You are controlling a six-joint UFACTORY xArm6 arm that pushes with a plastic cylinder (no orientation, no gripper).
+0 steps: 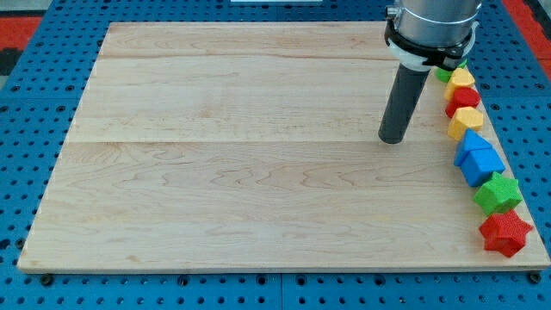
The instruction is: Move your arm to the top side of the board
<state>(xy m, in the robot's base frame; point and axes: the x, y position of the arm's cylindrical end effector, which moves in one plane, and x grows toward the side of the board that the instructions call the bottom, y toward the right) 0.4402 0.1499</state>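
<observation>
Pale maple-toned wooden board point(241, 164), planked, is lying flat on a blue perforated tabletop point(26, 95) and filling most of the view.

Item: my tip point(393, 139), the lower end of a straight dark rod, is resting on the board in the view's upper right quarter, well below the top edge. No gripper is fitted to this arm, so I have nothing spread, pressed or pinching to report; the rod is touching no block.

Item: blocks, all lining the board's right edge, top to bottom:
- green block point(442, 75), mostly hidden behind the arm's collar, shape not readable;
- yellow block point(463, 78), rounded top;
- red block point(462, 96), shape unclear;
- second yellow block point(466, 121), hexagonal;
- two blue blocks point(478, 157), touching each other, roughly house-shaped;
- green star-shaped block point(498, 193);
- red star-shaped block point(504, 232), nearest the bottom corner.

Note on placement: the blocks are sitting in a tidy file along the margin, I judge so that the middle is staying free for travel. My tip is standing just left of the second yellow block, apart from it.

Note on task: the target is the board's top side, along the view's top. I am reading the tip as still far from it; a long, straight slide upward looks needed, keeping left of the upper blocks.
</observation>
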